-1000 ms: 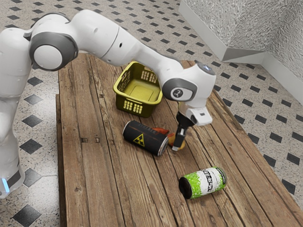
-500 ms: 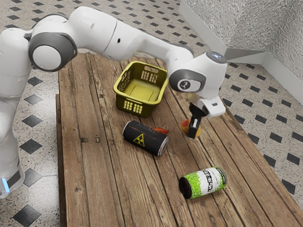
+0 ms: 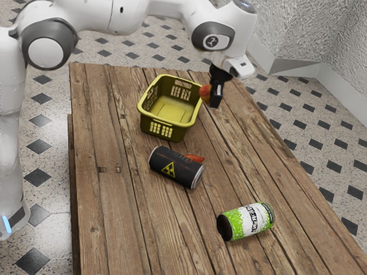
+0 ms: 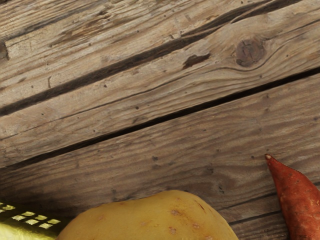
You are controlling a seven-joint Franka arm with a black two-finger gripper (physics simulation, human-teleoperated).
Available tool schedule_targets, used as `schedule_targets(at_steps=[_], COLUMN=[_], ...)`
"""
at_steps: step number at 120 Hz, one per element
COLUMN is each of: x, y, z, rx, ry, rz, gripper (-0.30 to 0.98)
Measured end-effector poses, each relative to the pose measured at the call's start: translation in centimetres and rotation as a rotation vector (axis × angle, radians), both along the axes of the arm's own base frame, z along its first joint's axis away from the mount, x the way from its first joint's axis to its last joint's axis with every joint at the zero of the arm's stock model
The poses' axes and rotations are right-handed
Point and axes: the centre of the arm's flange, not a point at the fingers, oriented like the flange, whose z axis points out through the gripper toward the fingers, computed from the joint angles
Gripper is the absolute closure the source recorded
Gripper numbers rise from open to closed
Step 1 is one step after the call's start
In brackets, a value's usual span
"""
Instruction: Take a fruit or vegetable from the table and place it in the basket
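1. Mango (image 3: 204,93) (so its skin suggests) hangs above the table (image 3: 114,217), to the exterior view's right of the basket (image 3: 165,124).
2. The gripper (image 3: 213,102) clasps it aloft, presumably to clear the rim; a shift toward the exterior view's left should follow.
3. Near the black can's (image 3: 172,167) far side lies a sweet potato (image 3: 195,158), probably unneeded: one piece suffices.

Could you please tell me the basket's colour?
The basket is yellowish green, clearest in the exterior view.
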Motion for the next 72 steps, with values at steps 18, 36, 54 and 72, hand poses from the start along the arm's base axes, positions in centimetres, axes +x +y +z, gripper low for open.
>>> schedule_targets(at_steps=[18, 36, 54, 72], x=[-0.9, -2.1, -3.1, -2.2], y=[6.2, 11.1, 14.5, 17.0], z=[-0.4, -1.2, -2.1, -4.3], rx=[-0.009, -0.017, -0.026, -0.037], ry=[0.036, 0.065, 0.088, 0.105], rz=[0.107, 0.185, 0.234, 0.253], gripper=[0.5, 0.5, 0.5, 0.5])
